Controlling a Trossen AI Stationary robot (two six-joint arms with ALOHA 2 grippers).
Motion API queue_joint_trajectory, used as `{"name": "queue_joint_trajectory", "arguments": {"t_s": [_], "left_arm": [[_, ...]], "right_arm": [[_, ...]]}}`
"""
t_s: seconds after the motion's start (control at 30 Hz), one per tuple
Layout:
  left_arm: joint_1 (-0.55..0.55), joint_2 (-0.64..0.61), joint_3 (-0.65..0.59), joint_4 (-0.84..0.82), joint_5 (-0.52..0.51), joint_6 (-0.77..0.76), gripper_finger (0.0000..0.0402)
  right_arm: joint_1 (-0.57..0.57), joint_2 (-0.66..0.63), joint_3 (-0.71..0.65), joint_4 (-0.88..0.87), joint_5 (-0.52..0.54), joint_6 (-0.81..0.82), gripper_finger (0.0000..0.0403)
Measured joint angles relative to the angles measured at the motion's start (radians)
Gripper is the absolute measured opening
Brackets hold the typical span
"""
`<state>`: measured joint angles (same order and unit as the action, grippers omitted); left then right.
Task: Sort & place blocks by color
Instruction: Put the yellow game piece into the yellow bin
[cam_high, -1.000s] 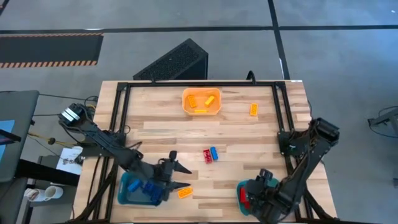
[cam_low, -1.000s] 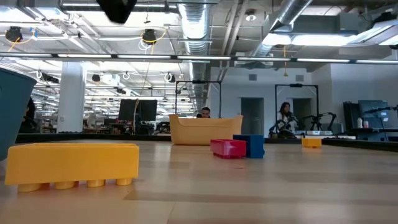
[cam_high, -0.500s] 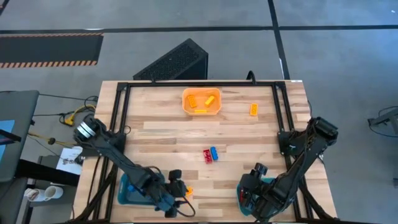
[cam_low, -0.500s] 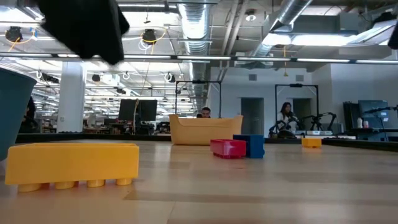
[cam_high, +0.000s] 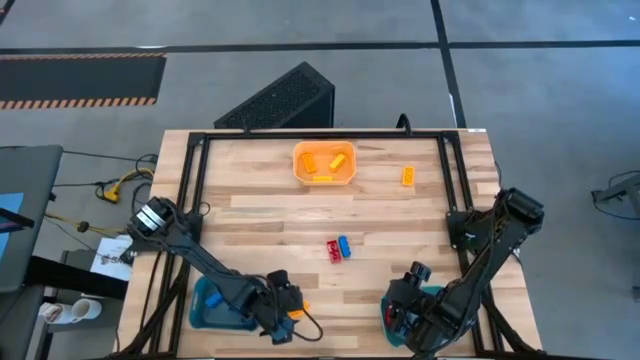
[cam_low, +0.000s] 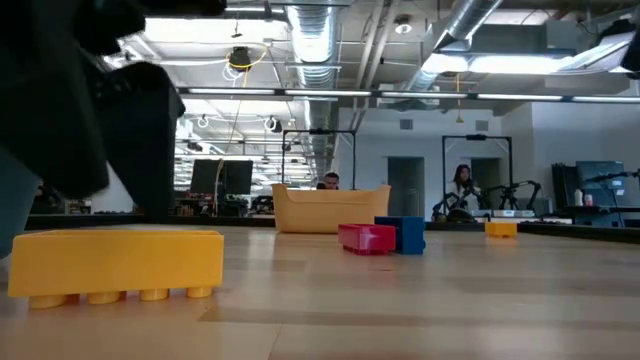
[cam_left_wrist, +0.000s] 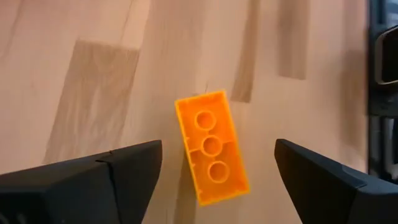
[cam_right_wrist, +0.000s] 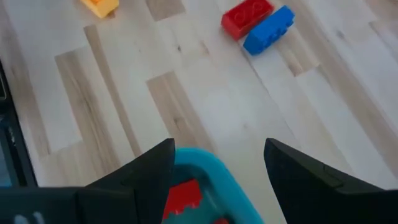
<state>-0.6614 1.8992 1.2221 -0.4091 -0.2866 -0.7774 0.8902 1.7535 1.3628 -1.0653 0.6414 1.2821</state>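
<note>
An orange block (cam_left_wrist: 211, 146) lies studs-down on the table, hollow side up, near the front edge beside the left teal bin (cam_high: 212, 305). My left gripper (cam_left_wrist: 216, 163) hangs over it, tipped down and open, one finger on either side of the block and clear of it. In the low view the block (cam_low: 120, 265) sits in front of the dark left gripper (cam_low: 90, 130). My right gripper (cam_right_wrist: 217, 162) waits open above the right teal bin (cam_right_wrist: 208, 163), which holds a red block (cam_right_wrist: 183, 196). A red block (cam_high: 332, 251) and a blue block (cam_high: 344, 246) lie side by side mid-table.
An orange bin (cam_high: 323, 163) with orange blocks stands at the far middle. A single orange block (cam_high: 407, 176) lies to its right. Black frame rails (cam_high: 190, 180) run along the table's sides. Bare wood lies between the centre blocks and the bins.
My left gripper has swung from beside the left teal bin toward the table's near edge, sunk toward the table and tipped steeply downward, ending over the orange block. The block has stayed where it was.
</note>
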Motion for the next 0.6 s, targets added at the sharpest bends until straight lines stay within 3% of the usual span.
{"name": "queue_joint_trajectory", "arguments": {"t_s": [0.33,0.47,0.6], "left_arm": [[0.006,0.059,-0.001,-0.016,-0.014,-0.003,0.0273],[0.014,0.076,-0.001,-0.033,-0.021,-0.003,0.0235],[0.021,0.081,0.000,-0.034,-0.021,0.044,0.0168]], "right_arm": [[-0.001,0.000,0.000,0.000,0.043,0.029,0.0270],[-0.001,0.000,0.000,0.009,0.048,0.030,0.0270],[-0.001,0.000,0.000,0.011,0.073,0.030,0.0270]]}}
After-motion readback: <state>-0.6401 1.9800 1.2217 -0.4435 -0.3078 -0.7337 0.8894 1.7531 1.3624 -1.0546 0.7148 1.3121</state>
